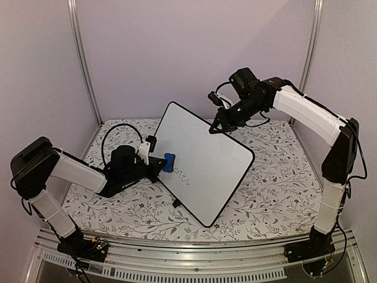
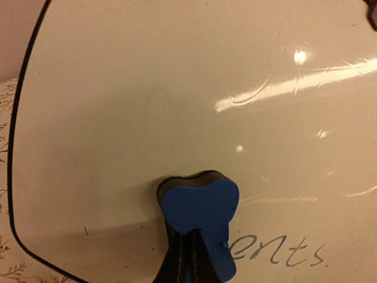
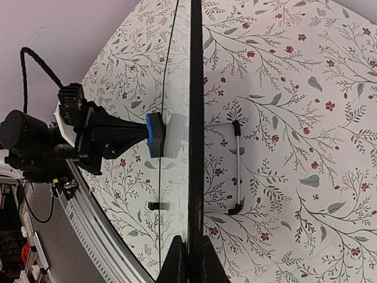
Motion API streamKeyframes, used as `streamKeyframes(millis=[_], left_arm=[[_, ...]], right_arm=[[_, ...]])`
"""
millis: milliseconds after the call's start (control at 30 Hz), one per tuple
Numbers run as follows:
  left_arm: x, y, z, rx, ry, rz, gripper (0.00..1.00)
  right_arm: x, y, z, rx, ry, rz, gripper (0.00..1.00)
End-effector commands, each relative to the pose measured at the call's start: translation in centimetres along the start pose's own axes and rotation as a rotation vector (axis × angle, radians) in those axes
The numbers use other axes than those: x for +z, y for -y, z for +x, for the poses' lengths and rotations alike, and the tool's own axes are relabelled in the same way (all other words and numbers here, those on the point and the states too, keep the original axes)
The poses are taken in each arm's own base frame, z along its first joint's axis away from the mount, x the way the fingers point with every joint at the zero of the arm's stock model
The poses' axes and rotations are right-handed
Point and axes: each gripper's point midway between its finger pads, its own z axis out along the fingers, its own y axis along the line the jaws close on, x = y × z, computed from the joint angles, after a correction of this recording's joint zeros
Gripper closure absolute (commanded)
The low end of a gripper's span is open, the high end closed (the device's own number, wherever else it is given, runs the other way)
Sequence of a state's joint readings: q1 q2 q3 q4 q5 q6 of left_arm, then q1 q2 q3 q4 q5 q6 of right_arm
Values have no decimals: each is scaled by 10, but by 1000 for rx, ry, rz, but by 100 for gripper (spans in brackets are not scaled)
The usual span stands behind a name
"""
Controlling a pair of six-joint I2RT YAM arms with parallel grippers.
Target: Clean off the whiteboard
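The whiteboard (image 1: 203,162) stood in the middle of the top view, its upper edge pinched tight by the right gripper (image 1: 219,125). The left gripper (image 1: 162,164) squeezed the blue eraser (image 1: 169,161) against the board. This looked like the wiping step (grey writing (image 1: 184,178) sat just lower right), so the eraser probably had to slide over it next.

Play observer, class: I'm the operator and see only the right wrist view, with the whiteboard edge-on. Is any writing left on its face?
Observer: Yes. The left wrist view shows grey handwriting ending in "ents." low on the whiteboard.
Operator: Where is the eraser relative to it?
Observer: The blue eraser, gripped in the left jaws, sits right beside the first of those letters.
Operator: Any marks higher up?
Observer: Just a few small, faint ones. The upper face shows mostly glare streaks.
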State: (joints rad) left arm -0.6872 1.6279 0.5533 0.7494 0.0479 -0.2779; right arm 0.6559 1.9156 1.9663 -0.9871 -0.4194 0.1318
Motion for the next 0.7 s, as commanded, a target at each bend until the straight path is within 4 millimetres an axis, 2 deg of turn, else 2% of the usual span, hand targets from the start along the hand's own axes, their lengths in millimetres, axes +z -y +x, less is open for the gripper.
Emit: streamKeyframes(millis=[0,500,667], left_arm=[[3,28,20,3,-72,112,100],[10,54,25,-1,-84,188,100],[9,39,23,-11,-68,106,100]], right_arm=[[17,-5,17,-110,-72,4,100],[17,-5,17,-110,-71,3,100],[17,-5,17,-111,-70,4,100]])
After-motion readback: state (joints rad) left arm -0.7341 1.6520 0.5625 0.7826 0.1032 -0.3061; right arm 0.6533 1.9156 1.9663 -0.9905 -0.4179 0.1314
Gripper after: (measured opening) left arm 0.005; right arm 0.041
